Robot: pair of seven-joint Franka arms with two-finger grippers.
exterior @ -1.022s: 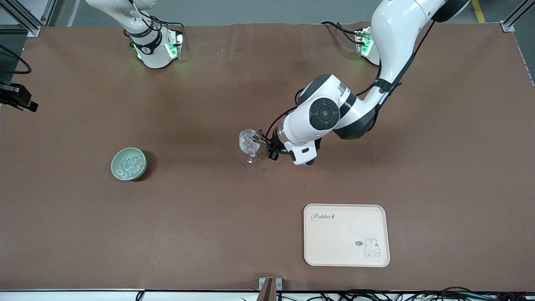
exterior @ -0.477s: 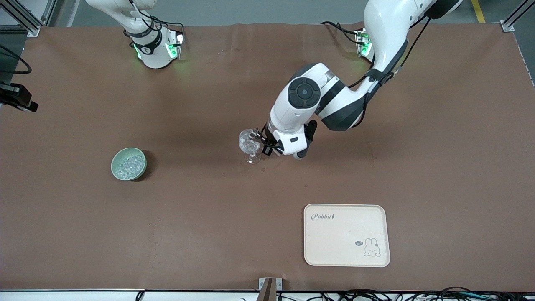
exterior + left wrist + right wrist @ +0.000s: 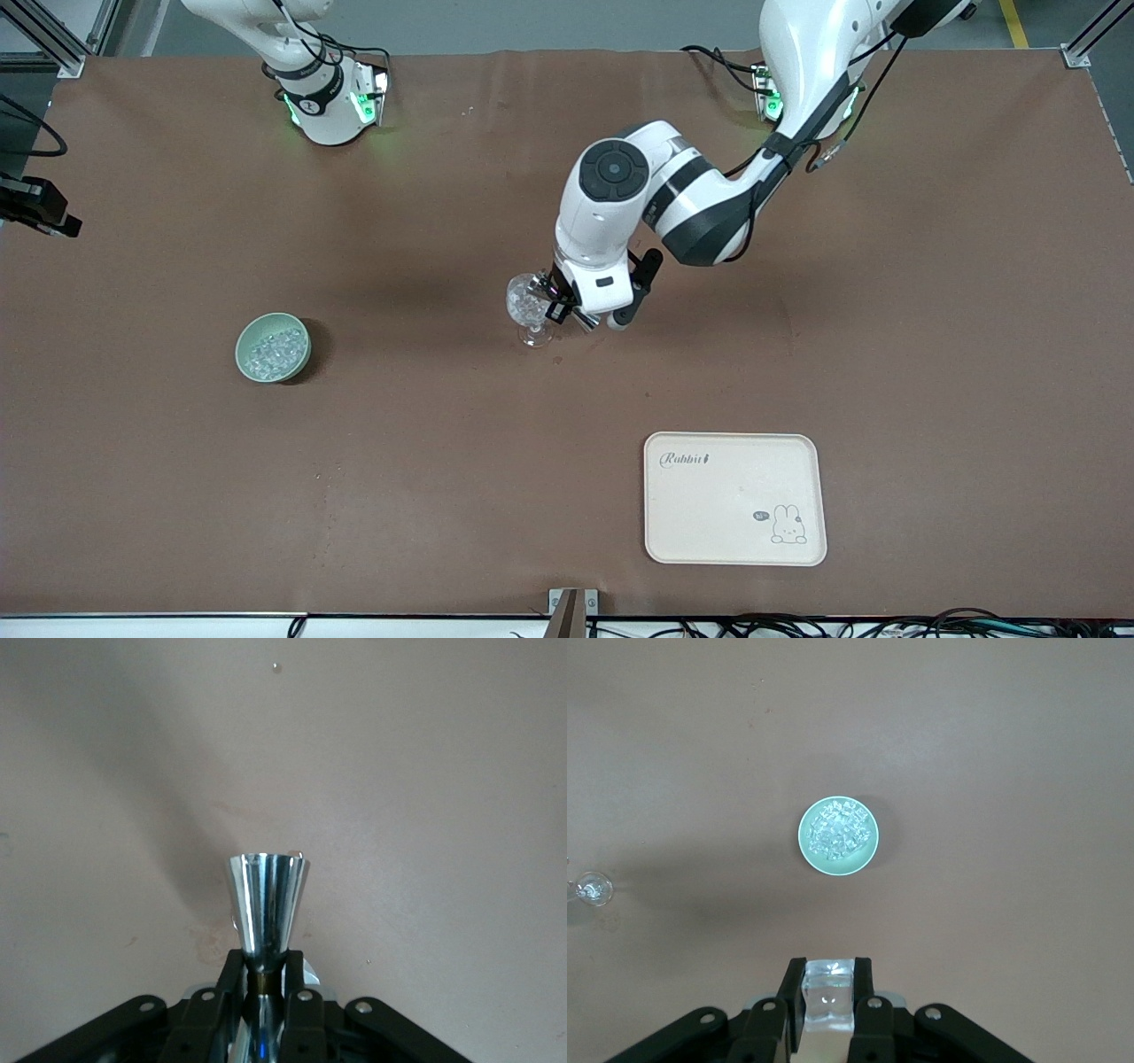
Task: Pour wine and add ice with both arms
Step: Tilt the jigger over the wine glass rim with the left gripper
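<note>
A clear wine glass (image 3: 529,310) stands mid-table with glassy ice chunks in its bowl. My left gripper (image 3: 563,309) is right beside it, on the left arm's side. In the left wrist view it (image 3: 266,979) is shut on the neck of a shiny chrome flared cone (image 3: 266,904); the glass does not show there. A heap of ice (image 3: 272,347) lies in a pale green bowl (image 3: 248,359) toward the right arm's end. My right gripper (image 3: 829,992) is high over the table, shut on a clear glassy block (image 3: 828,988). Its view shows the bowl (image 3: 811,855) and the glass (image 3: 592,889) below.
A cream tray (image 3: 735,532) with a rabbit print lies nearer the front camera, toward the left arm's end. The black thing at the picture's edge at the right arm's end is my right gripper, high over the table. The arm bases (image 3: 323,97) stand along the edge by the robots.
The left arm's elbow and wrist have swung toward the robots' bases and the forearm stands more upright. Its gripper stays beside the glass. The glass and bowl have not moved.
</note>
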